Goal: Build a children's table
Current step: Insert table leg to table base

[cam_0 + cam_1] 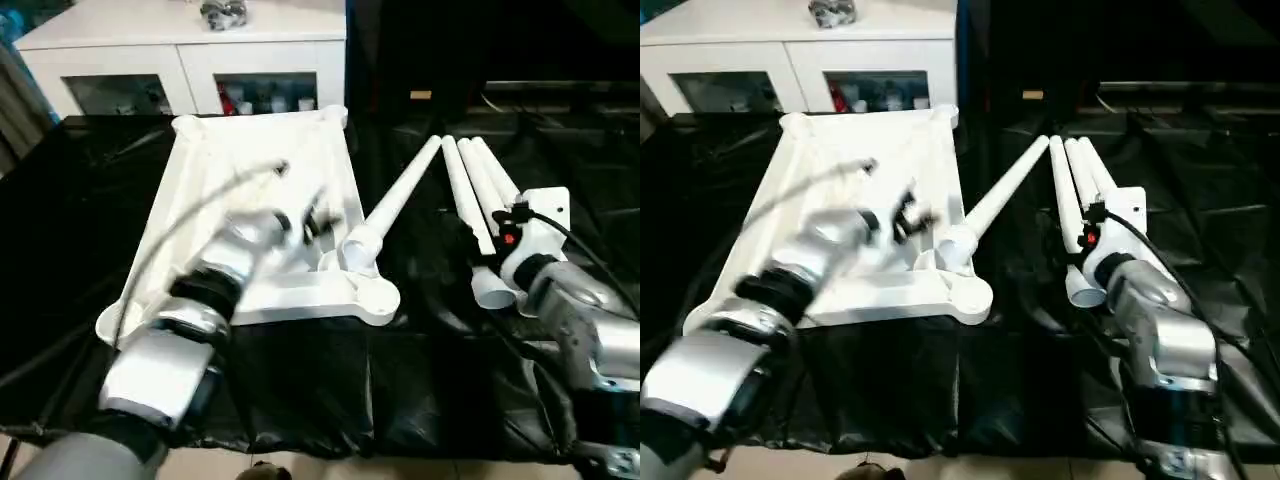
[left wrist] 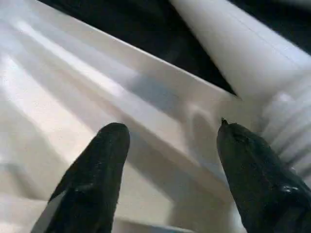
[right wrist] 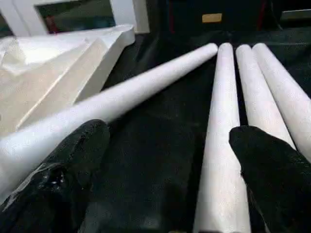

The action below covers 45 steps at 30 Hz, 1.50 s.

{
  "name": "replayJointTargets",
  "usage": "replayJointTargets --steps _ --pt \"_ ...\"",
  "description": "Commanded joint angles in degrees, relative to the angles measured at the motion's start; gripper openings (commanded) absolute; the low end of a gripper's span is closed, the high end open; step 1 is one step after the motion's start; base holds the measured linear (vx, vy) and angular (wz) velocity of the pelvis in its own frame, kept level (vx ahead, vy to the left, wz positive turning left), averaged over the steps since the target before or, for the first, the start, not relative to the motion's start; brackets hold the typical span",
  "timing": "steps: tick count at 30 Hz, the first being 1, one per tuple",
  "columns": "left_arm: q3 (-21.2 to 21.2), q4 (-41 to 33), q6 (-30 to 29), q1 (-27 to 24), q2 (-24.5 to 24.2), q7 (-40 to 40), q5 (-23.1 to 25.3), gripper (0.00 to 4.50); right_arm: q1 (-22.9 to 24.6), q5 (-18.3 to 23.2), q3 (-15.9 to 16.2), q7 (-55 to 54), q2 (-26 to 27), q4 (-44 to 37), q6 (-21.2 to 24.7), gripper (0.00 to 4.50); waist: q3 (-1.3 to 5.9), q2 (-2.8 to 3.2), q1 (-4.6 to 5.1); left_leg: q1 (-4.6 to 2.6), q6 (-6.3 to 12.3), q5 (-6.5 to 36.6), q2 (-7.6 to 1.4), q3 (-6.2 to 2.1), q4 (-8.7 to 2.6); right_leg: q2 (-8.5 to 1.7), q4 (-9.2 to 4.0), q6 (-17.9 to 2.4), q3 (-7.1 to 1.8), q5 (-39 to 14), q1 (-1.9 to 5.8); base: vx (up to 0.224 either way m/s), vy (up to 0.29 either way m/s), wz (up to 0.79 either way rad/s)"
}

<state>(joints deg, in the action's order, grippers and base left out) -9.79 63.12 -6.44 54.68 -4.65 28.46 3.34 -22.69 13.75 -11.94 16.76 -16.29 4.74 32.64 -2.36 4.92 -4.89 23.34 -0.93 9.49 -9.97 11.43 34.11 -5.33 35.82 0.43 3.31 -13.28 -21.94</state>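
The white tabletop (image 1: 215,190) lies ribbed underside up on the black-covered table. One white leg (image 1: 400,195) slants across the cloth, its thick end resting on the tabletop's rim by the near right corner socket (image 1: 378,297). Three more legs (image 1: 482,190) lie side by side to the right. My left gripper (image 2: 170,160) hovers over the ribbed underside close to that leg's end, open, with nothing between its fingers (image 2: 97,170). My right gripper (image 3: 170,165) is open above the cloth, between the slanting leg (image 3: 121,102) and the three legs (image 3: 228,145).
A white glass-door cabinet (image 1: 190,60) stands behind the work table. The black cloth (image 1: 330,390) wrinkles toward the table's front edge. A black cable (image 1: 575,245) runs along my right wrist.
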Motion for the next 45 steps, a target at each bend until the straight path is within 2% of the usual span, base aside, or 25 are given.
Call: replayJointTargets --steps 1,3,5,6,7,10,11,12,13,14,15,16,17,18,20,22,25,27,31,33,38,42,43,45 --pt "-0.25 0.75 -0.26 0.70 0.30 0.99 0.39 3.47 -1.56 -0.52 -0.01 -1.25 0.35 0.34 1.51 4.50 4.28 -0.94 0.10 -1.74 5.20 4.78 -2.50 -1.78 -2.68 -3.40 -3.87 -14.38 -1.85 6.38 2.86 0.000 0.000 0.00" --pt "-0.80 -0.79 -0.07 0.33 0.98 4.02 0.10 3.69 -3.07 -0.72 0.25 -2.08 0.69 1.27 3.76 4.50 4.16 -0.83 0.08 -1.80 4.81 5.25 -2.56 -1.82 -2.86 -3.41 -4.04 -14.55 -1.84 4.05 2.78 0.000 0.000 0.00" --pt "-0.16 -2.36 -0.58 0.27 1.58 6.38 -1.37 3.73 -4.73 -0.09 0.67 -1.70 1.24 3.07 3.15 4.50 4.13 -0.91 0.04 -1.82 4.31 5.99 -2.74 -1.81 -2.96 -3.56 -4.05 -14.84 -1.92 3.08 2.76 0.000 0.000 0.00" --pt "-0.14 -3.34 -0.44 0.10 1.55 7.29 -1.71 3.83 -5.55 -0.33 1.60 -0.55 0.95 4.48 2.21 4.50 4.19 -1.25 0.03 -1.79 4.38 5.49 -2.79 -1.79 -2.94 -3.57 -3.93 -15.14 -1.92 4.06 2.82 0.000 0.000 0.00" --pt "-0.21 -4.05 -0.50 -0.09 1.41 7.72 -1.80 3.93 -6.06 -0.71 2.27 -0.01 0.67 5.28 1.87 4.50 4.25 -1.07 -0.08 -1.82 4.36 5.17 -2.83 -1.83 -2.87 -3.63 -3.73 -15.45 -1.89 4.55 2.78 0.000 0.000 0.00" --pt "0.26 -5.80 -0.52 -0.62 0.42 7.87 -1.92 4.16 -8.59 -0.74 2.99 0.55 0.99 8.98 1.14 4.50 4.30 -0.97 0.09 -1.66 5.15 4.31 -2.68 -1.77 -2.71 -3.52 -3.53 -15.71 -1.87 6.43 2.81 0.000 0.000 0.00" --pt "0.50 -6.90 -0.35 -1.20 -0.39 7.85 -1.95 4.24 -9.76 -1.05 3.14 0.28 1.27 10.96 0.69 4.50 4.30 -1.28 0.06 -1.55 5.52 4.04 -2.62 -1.75 -2.65 -3.64 -3.37 -16.02 -1.87 6.76 2.89 0.000 0.000 0.00" --pt "0.74 -7.85 -0.39 -1.67 -1.02 8.06 -1.94 4.31 -10.66 -0.85 2.72 0.02 1.76 12.33 0.30 4.50 4.22 -1.23 0.15 -1.48 5.67 3.93 -2.52 -1.69 -2.67 -3.52 -3.51 -15.84 -1.84 6.40 2.88 0.000 0.000 0.00" --pt "0.96 -9.02 -0.48 -2.31 -1.74 8.44 -1.96 4.45 -11.57 -1.00 2.50 -0.38 2.06 13.87 0.09 4.50 4.28 -1.46 0.04 -1.48 5.91 3.59 -2.68 -1.73 -2.64 -3.70 -3.33 -15.85 -1.89 6.26 2.90 0.000 0.000 0.00" --pt "1.11 -10.04 -0.61 -2.88 -2.37 8.81 -1.99 4.45 -12.26 -1.38 2.60 -0.68 2.11 15.14 0.16 4.50 4.28 -1.29 0.03 -1.54 6.01 3.41 -2.69 -1.71 -2.68 -3.66 -3.42 -15.80 -1.83 5.93 2.78 0.000 0.000 0.00" --pt "1.38 -12.73 -1.20 -4.41 -4.06 9.96 -2.17 4.45 -13.75 -2.81 3.71 -0.93 1.67 18.14 1.07 4.50 4.27 -1.69 0.12 -1.54 6.10 3.12 -2.71 -1.69 -2.68 -3.58 -3.33 -16.05 -1.79 5.55 2.77 0.000 0.000 0.00" --pt "1.38 -13.16 -1.19 -4.66 -4.29 10.21 -2.21 4.45 -13.92 -3.00 3.95 -0.90 1.57 18.51 1.21 4.50 4.25 -1.50 0.19 -1.52 6.06 3.01 -2.73 -1.71 -2.71 -3.57 -3.34 -16.14 -1.75 5.09 2.75 0.000 0.000 0.00" --pt "0.95 -19.00 -0.69 -8.11 -7.07 14.93 -3.10 4.45 -15.80 -5.32 7.19 0.17 0.37 22.50 2.33 4.50 4.29 -1.65 0.08 -1.66 5.78 2.27 -2.87 -1.66 -2.71 -3.46 -3.23 -16.16 -1.73 4.68 2.58 0.000 0.000 0.00" --pt "0.93 -19.35 -0.69 -8.31 -7.22 15.25 -3.19 4.45 -15.93 -5.39 7.37 0.31 0.31 22.74 2.43 4.50 4.27 -1.49 0.05 -1.60 5.58 2.18 -2.92 -1.69 -2.74 -3.47 -3.14 -16.28 -1.67 4.42 2.55 0.000 0.000 0.00" --pt "0.55 -23.46 -0.81 -10.72 -8.85 19.06 -4.40 4.45 -17.51 -6.00 9.39 2.00 -0.26 25.69 4.28 4.50 4.25 -1.60 -0.24 -1.94 4.88 2.84 -3.04 -1.31 -2.69 -3.22 -3.14 -15.90 -1.89 4.26 2.12 0.000 0.000 0.00" --pt "-0.15 -26.82 -1.14 -12.48 -10.12 22.11 -5.45 4.45 -18.81 -7.02 11.09 2.62 -0.52 28.23 6.66 4.50 4.23 -1.59 -0.44 -1.85 4.77 2.67 -3.11 -1.40 -2.78 -3.32 -2.96 -16.22 -1.80 4.49 2.20 0.000 0.000 0.00" --pt "-0.83 -30.30 -2.51 -13.96 -10.99 24.18 -6.29 4.45 -20.13 -7.17 10.61 2.06 0.22 31.28 6.24 4.50 4.08 -1.37 -0.53 -1.93 3.27 4.14 -3.27 -1.32 -2.98 -3.41 -2.92 -15.99 -1.83 3.11 1.90 0.000 0.000 0.00" --pt "-1.20 -32.52 -3.80 -14.86 -11.37 25.09 -6.66 4.45 -21.22 -6.75 10.07 2.43 0.72 33.45 6.66 4.50 3.91 -1.45 -0.55 -2.01 2.07 5.75 -3.21 -1.21 -3.12 -3.42 -3.18 -15.47 -1.96 1.75 1.90 0.000 0.000 0.00" --pt "-2.57 -37.06 -5.89 -16.68 -12.43 28.25 -7.23 4.45 -22.85 -7.16 9.76 0.51 1.30 37.49 6.52 4.50 3.78 -1.48 -0.18 -1.75 1.14 6.18 -3.06 -1.25 -3.27 -3.48 -3.18 -15.04 -1.99 0.68 2.06 0.000 0.000 0.00" --pt "-2.68 -38.19 -6.56 -16.91 -12.54 28.93 -7.42 4.45 -23.42 -6.89 9.40 0.24 1.58 38.16 5.89 4.50 3.77 -1.49 0.07 -1.90 0.50 7.16 -3.02 -1.22 -3.35 -3.38 -3.36 -14.80 -2.07 -0.17 2.03 0.000 0.000 0.00" --pt "-2.73 -40.11 -9.33 -16.72 -12.81 29.84 -8.23 4.45 -24.38 -5.58 6.75 -1.33 2.34 36.19 2.69 4.50 3.84 -1.40 0.22 -1.94 0.02 7.43 -3.02 -1.25 -3.39 -3.35 -3.27 -14.47 -2.10 0.21 2.04 0.000 0.000 0.00" --pt "-3.02 -41.05 -10.88 -16.55 -13.13 30.23 -8.38 4.45 -25.21 -4.39 4.18 -3.55 1.78 34.77 1.30 4.50 4.07 -1.24 0.18 -1.96 0.89 4.99 -2.85 -1.18 -3.08 -3.12 -2.98 -14.75 -2.07 4.21 2.07 0.000 0.000 0.00" --pt "-3.14 -41.00 -10.66 -16.45 -13.17 30.21 -8.15 4.45 -25.30 -4.52 4.10 -4.00 1.65 34.81 1.63 4.50 4.14 -0.69 0.12 -1.96 1.08 4.51 -2.78 -1.25 -3.01 -3.08 -2.85 -14.74 -1.98 4.91 2.08 0.000 0.000 0.00" --pt "-3.30 -40.75 -10.15 -16.29 -13.08 29.75 -7.53 4.45 -25.37 -5.08 4.04 -4.91 1.47 35.03 2.36 4.50 4.07 -0.98 0.30 -1.97 0.98 5.47 -2.75 -1.20 -3.04 -3.03 -3.06 -14.97 -1.95 4.24 2.17 0.000 0.000 0.00"
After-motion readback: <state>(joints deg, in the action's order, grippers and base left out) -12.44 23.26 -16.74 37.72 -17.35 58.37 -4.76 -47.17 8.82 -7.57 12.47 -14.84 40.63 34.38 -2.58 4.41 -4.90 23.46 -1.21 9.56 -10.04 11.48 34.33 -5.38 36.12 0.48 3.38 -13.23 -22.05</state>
